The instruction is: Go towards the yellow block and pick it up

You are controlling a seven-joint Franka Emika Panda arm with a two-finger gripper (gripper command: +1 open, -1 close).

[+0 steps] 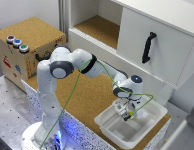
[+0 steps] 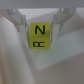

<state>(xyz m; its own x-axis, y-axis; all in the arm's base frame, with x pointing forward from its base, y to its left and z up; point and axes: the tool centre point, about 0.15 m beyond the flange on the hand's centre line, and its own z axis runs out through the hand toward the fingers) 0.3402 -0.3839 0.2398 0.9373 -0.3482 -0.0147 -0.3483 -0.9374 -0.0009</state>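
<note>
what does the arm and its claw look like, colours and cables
A white arm with rounded segments and dark grey joint bands. A thin yellow-green cable trails along it. A blue light glows at the base. The claw is mostly white, with pale fingers in the wrist view.

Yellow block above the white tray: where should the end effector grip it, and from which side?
Grip the yellow block across its two flat opposite side faces, coming straight down from above. It is held above the white tray between the end effector's fingers.
</note>
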